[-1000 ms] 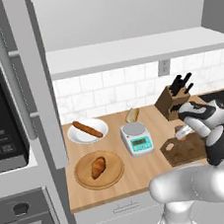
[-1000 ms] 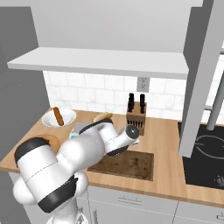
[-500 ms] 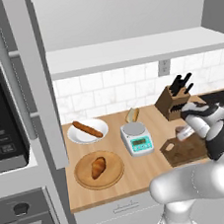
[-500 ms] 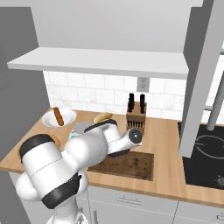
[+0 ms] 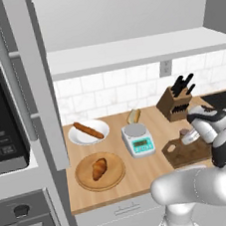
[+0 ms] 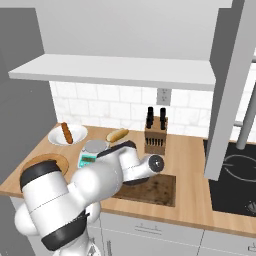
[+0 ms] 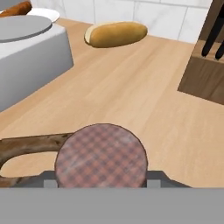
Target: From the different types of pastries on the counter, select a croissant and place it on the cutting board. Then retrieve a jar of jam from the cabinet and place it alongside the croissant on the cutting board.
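The arm is sinking lower than a second ago, bringing the gripper (image 5: 189, 136) down over the handle end of the cutting board (image 5: 193, 154). That suggests the jar of jam (image 7: 101, 155) is about to be set down. In the hand view the jaws are clamped on the jar, its checked lid hanging above the board's handle, possibly touching it. The left base view is showing the croissant (image 5: 98, 168) sitting on the round wooden plate (image 5: 83, 181), far left of the board.
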### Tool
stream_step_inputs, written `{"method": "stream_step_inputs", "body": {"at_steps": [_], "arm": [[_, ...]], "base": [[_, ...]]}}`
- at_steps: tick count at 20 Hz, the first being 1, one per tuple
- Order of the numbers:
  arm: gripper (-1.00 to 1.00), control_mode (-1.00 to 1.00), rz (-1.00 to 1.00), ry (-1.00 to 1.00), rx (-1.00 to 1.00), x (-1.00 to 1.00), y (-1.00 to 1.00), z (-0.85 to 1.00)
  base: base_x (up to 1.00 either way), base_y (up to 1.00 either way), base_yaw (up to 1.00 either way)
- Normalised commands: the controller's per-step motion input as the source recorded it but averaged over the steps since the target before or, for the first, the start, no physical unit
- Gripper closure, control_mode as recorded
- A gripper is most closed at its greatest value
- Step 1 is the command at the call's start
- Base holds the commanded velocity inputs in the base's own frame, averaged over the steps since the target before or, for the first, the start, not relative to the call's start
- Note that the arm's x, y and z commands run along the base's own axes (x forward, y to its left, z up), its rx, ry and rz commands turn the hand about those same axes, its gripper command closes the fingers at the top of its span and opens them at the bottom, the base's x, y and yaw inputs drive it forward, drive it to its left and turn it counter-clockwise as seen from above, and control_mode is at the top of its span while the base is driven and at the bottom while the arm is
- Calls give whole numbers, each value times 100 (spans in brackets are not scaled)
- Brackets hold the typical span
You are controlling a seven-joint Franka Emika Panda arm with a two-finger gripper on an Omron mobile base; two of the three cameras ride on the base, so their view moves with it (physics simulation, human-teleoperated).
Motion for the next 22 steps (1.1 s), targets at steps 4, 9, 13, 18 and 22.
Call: {"method": "stream_step_inputs", "body": {"at_steps": [4, 9, 13, 18, 22], "arm": [[-100, -100, 0, 0, 0, -1, 0, -24], [-100, -100, 0, -11, 0, 0, 2, -4], [-100, -100, 0, -7, 0, 0, 14, 0], [-100, -100, 0, -5, 0, 3, 20, 9], [-100, -100, 0, 0, 1, 0, 0, 42]], "base": [[0, 0, 0], [0, 0, 0], [0, 0, 0], [0, 0, 0], [0, 0, 0]]}}
